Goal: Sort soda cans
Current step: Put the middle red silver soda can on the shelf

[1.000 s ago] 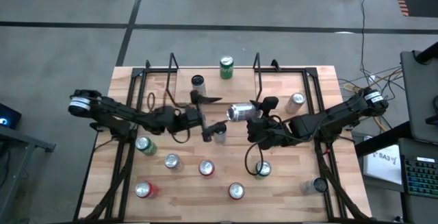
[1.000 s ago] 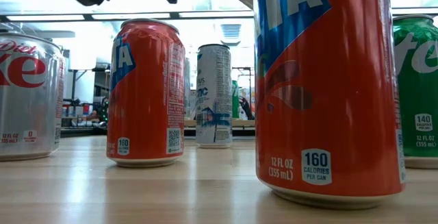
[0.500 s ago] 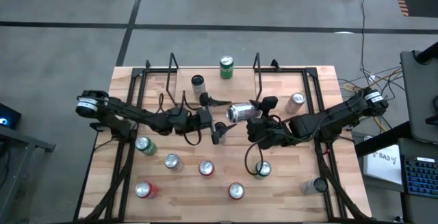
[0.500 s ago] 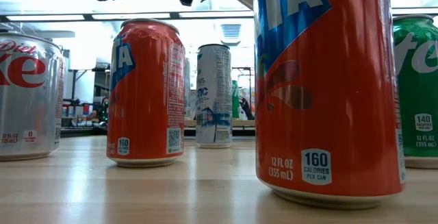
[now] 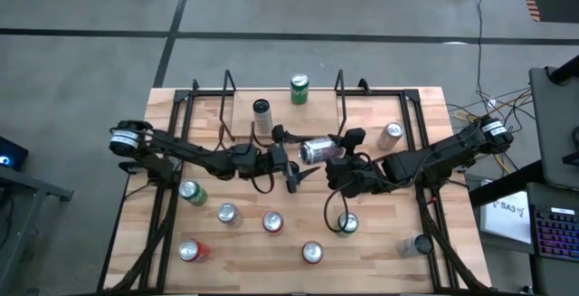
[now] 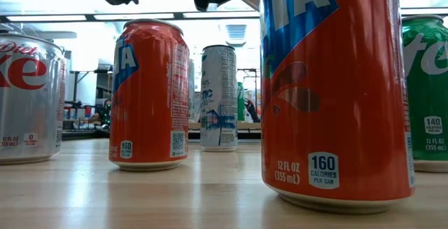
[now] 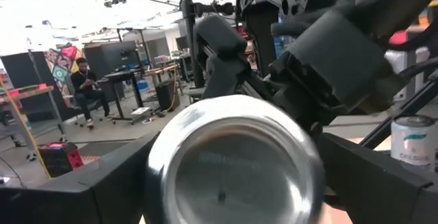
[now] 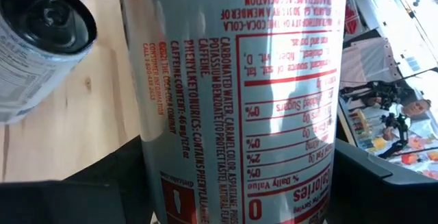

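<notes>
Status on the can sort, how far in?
Early. No groups visible: upright cans stand scattered over the wooden table, e.g. the green can at the far edge and the red can near the front. In hand: the right gripper holds a silver-white Diet Coke can sideways above the table, with the left gripper open at its end. Roughly ten cans remain.

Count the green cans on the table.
3 green cans, by the high view: top centre, left side, lower right. Others may be hidden.
</notes>
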